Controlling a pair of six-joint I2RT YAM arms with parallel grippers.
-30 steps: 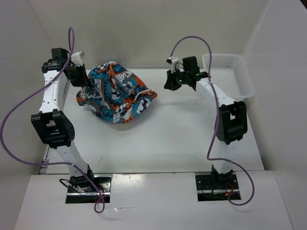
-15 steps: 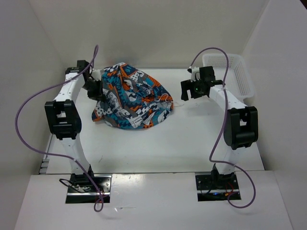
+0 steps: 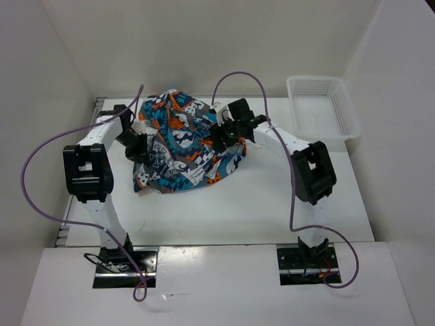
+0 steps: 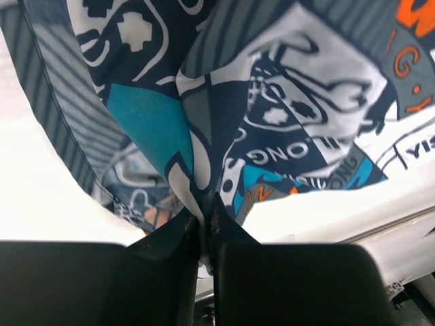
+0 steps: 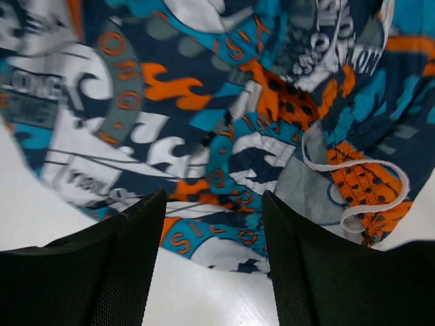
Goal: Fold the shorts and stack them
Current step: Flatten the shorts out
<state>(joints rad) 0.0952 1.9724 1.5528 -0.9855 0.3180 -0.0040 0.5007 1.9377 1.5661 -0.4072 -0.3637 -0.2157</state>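
1. The shorts sit as a bunched heap on the far-centre part of the desk, a bit left of the middle. The top is raised and the lower edge drapes onto the desk toward the near side
2. L tool is at the heap's left side. In the wrist view its fingers are pressed together w/ a fold of printed fabric pinched between them, and the cloth hangs from that pinch
3. R tool is at the heap's right edge. In the wrist view its fingers are spread, nothing between them, the fabric just beyond the tips. Can't tell if the tips touch cloth
4. A white drawstring loops out to the right of the R tool's view, so the waistband prob lies on that side
5. Key relation: the shorts lie between the two tools, the R tool's target fabric straight ahead of its spread fingers. The heap's long axis runs approx left-right, tool to tool, so pulling the two tools apart along that line should flatten it
6. R arm is the free one and right at the cloth, so the next grab looks like its job
7. Step in hand, by my read: getting a 2nd hold to spread the shorts. No fold made yet
8. White mesh basket stands at far right, well apart from the shorts
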